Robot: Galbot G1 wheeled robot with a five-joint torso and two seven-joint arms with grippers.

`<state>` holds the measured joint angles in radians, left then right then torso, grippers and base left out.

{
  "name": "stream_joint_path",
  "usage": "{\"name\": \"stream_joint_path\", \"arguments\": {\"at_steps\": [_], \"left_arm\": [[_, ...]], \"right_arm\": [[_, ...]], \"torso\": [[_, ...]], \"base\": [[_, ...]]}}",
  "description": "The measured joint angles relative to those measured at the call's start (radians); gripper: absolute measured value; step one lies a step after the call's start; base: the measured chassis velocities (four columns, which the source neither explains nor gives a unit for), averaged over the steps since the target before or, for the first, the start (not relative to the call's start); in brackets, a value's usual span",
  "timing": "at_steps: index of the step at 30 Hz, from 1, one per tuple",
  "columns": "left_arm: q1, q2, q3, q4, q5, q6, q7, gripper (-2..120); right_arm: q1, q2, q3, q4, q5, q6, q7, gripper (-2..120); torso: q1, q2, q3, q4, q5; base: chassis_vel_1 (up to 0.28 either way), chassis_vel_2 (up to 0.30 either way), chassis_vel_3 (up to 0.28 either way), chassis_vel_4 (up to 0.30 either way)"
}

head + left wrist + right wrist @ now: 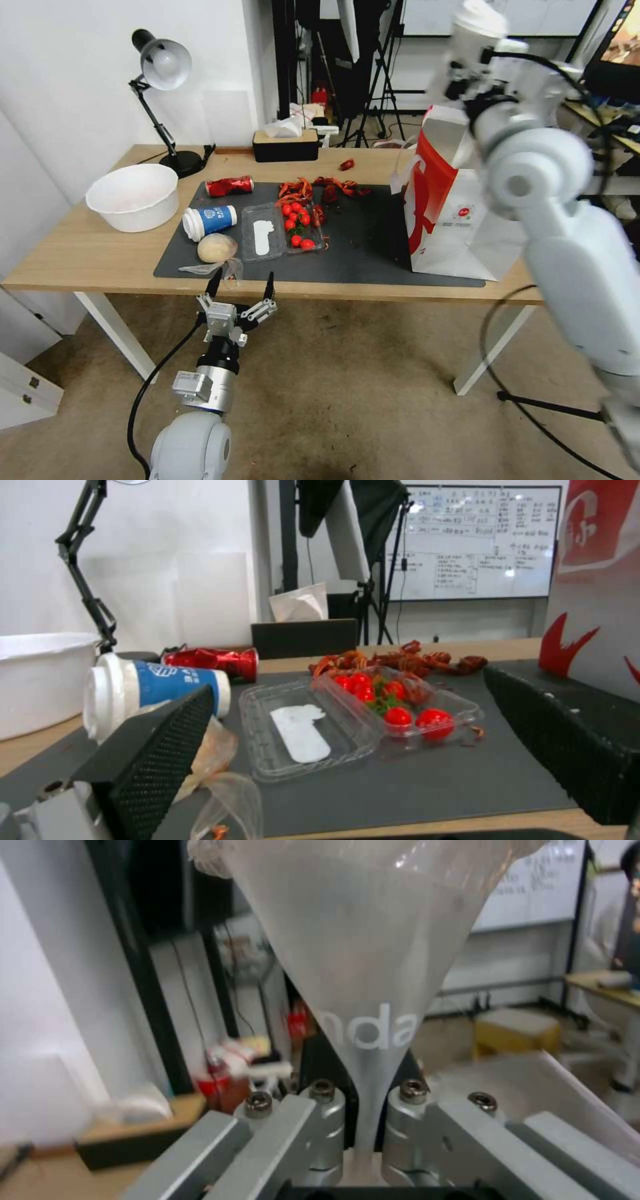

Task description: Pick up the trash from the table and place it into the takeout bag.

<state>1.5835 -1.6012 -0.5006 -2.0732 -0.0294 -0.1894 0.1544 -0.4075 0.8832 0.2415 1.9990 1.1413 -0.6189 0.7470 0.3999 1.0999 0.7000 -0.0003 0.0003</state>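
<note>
My right gripper (475, 59) is raised above the takeout bag (460, 213) and shut on a clear plastic cup with a white lid (480, 23). In the right wrist view the cup (363, 965) is squeezed between the jaws. On the table (80, 263), a crushed red can (230, 186), a white-blue paper cup (210, 221) and a beige lump in clear wrap (217, 248) lie on the dark mat (360, 263). My left gripper (241, 285) is open at the table's near edge, just in front of the lump. Its fingers (153, 760) frame the clear clamshell with cherry tomatoes.
An open clear clamshell with cherry tomatoes (283, 230) lies mid-mat, with red crayfish shells (323, 188) behind it. A white bowl (133, 197), a desk lamp (163, 67) and a tissue box (285, 143) stand at the table's left and back.
</note>
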Motion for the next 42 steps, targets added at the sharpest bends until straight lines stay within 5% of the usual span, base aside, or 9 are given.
{"name": "stream_joint_path", "arguments": {"at_steps": [24, 37, 42], "left_arm": [[-0.011, 0.004, 0.026, 0.003, 0.01, -0.007, 0.007, 100], [-0.018, 0.006, 0.025, 0.009, 0.009, -0.009, 0.011, 100], [-0.017, 0.005, 0.025, 0.009, 0.01, -0.009, 0.011, 100]], "right_arm": [[-0.042, -0.213, 0.009, -0.058, 0.457, -0.116, 0.122, 0], [-0.019, -0.22, -0.047, -0.091, 0.48, -0.115, 0.14, 42], [-0.021, -0.214, -0.009, -0.055, 0.469, -0.086, 0.099, 67]], "torso": [[0.0, 0.0, 0.0, 0.0003, -0.0003], [0.0, 0.0, 0.0, 0.0003, -0.0003], [0.0, 0.0, 0.0, 0.0004, -0.0004]], "base": [[0.0, 0.0, 0.0, 0.0], [0.0, 0.0, 0.0, 0.0], [0.0, 0.0, 0.0, 0.0]]}}
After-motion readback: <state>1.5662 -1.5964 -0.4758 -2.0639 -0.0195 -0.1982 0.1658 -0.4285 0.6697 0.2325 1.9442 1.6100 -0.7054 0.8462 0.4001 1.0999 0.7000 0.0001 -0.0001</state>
